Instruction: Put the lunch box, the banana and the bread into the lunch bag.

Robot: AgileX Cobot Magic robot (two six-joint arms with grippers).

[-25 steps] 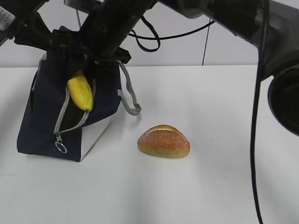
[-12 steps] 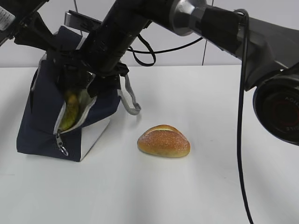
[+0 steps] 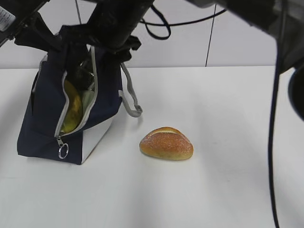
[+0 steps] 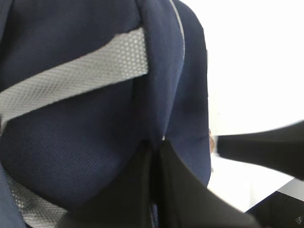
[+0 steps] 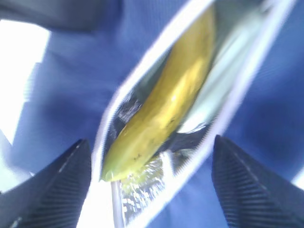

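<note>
The navy lunch bag [image 3: 42, 118] stands at the left with its zipper open. The yellow banana [image 3: 71, 114] lies inside the opening, and the right wrist view [image 5: 166, 109] shows it there too. A pale green surface [image 5: 223, 71] beside it may be the lunch box lid. The bread [image 3: 166, 143] lies on the table to the right of the bag. My right gripper [image 5: 152, 185] is open and empty just above the bag's opening [image 3: 102, 40]. My left gripper [image 4: 156, 152] is shut on the bag's navy fabric at its top [image 3: 47, 40].
The bag's grey handle [image 3: 132, 102] hangs down on its right side, and the zipper's ring pull [image 3: 62, 151] hangs low at the front. Black cables [image 3: 273, 142] hang at the right. The white table [image 3: 213, 190] runs to a wall behind.
The banana went from hanging in my right gripper at the opening to lying inside the bag. My right gripper let go and lifted. The bread has not moved.
</note>
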